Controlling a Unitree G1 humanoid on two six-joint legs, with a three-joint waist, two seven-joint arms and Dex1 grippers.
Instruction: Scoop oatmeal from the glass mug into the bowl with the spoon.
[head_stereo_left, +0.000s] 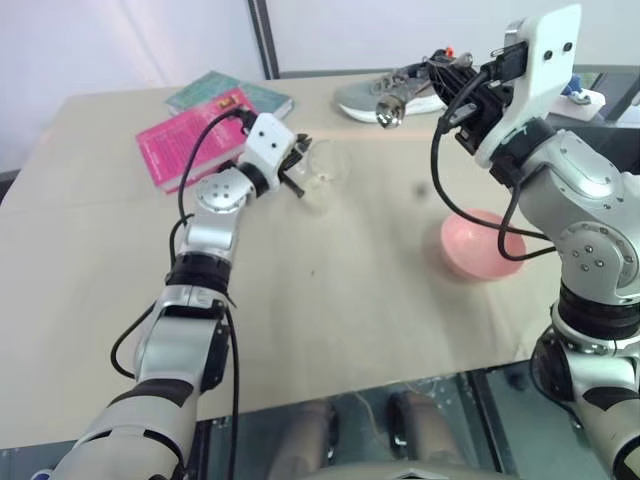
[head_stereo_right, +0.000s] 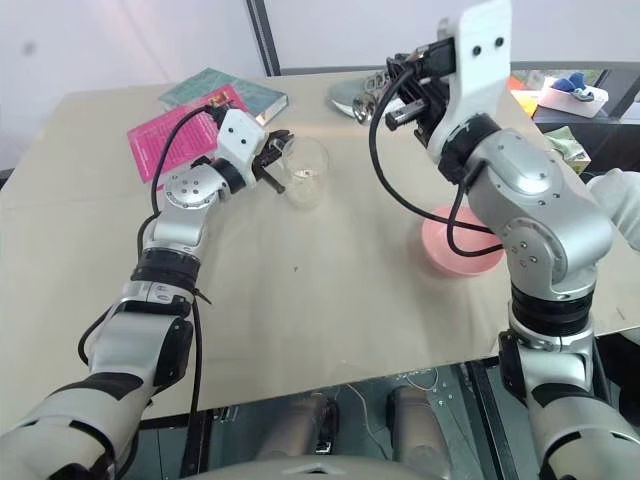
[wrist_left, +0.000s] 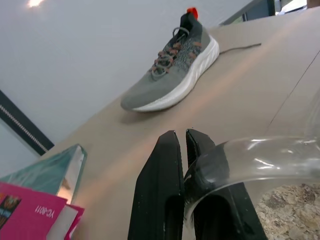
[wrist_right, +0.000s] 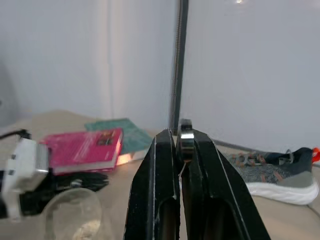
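Oatmeal (wrist_left: 290, 210) sits low in the glass mug (head_stereo_right: 304, 170), whose rim the left claw (head_stereo_right: 272, 158) pinches on the tan surface (head_stereo_right: 330, 300); the right claw (head_stereo_left: 452, 92) is clamped on the spoon (head_stereo_left: 392, 112), raised above the surface and apparently empty, though that is hard to judge. Scooping seems about to start: the spoon must dip into the mug, then cross to the pink bowl (head_stereo_left: 482, 245). Books (head_stereo_left: 190, 135) and a grey shoe (wrist_left: 172, 67) lie by the pale wall.

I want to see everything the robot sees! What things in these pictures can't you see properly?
- The bowl: its right side sits behind the right arm in both eye views.
- The spoon: its handle disappears inside the right gripper; whether it carries oatmeal is too small to tell.
- The glass mug: cut off by the left wrist view's edge, with a gripper finger across the rim.
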